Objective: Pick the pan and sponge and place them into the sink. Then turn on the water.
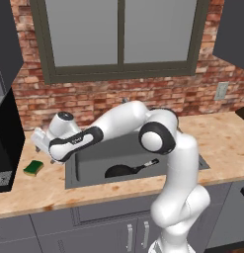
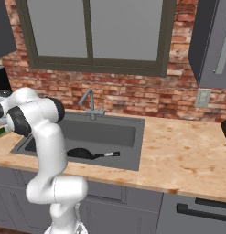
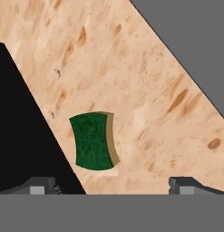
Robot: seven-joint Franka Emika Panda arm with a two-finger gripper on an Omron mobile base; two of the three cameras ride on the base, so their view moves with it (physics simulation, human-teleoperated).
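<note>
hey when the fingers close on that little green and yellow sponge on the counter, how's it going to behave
The small rectangular green-topped yellow sponge will probably squash slightly rather than stay stiff, being layered foam. It looks light for its size. Lying flat on the speckled tan countertop, it shouldn't roll or tip, though a push would likely slide it.

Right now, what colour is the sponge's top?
Dark green over a yellow layer; the sponge shows best in the hand view.

Small rectangular sponge (image 3: pixel 93 141) with rough dark green scouring top over a softer yellow layer, tan speckled stone-look countertop (image 3: pixel 131 81) polished smooth, matt dark grey rectangular sink basin (image 2: pixel 110 130), slim brushed grey metal faucet (image 2: pixel 89 103), small round matt black frying pan (image 1: pixel 124 170), rough red brick wall (image 1: pixel 143 96)
</note>
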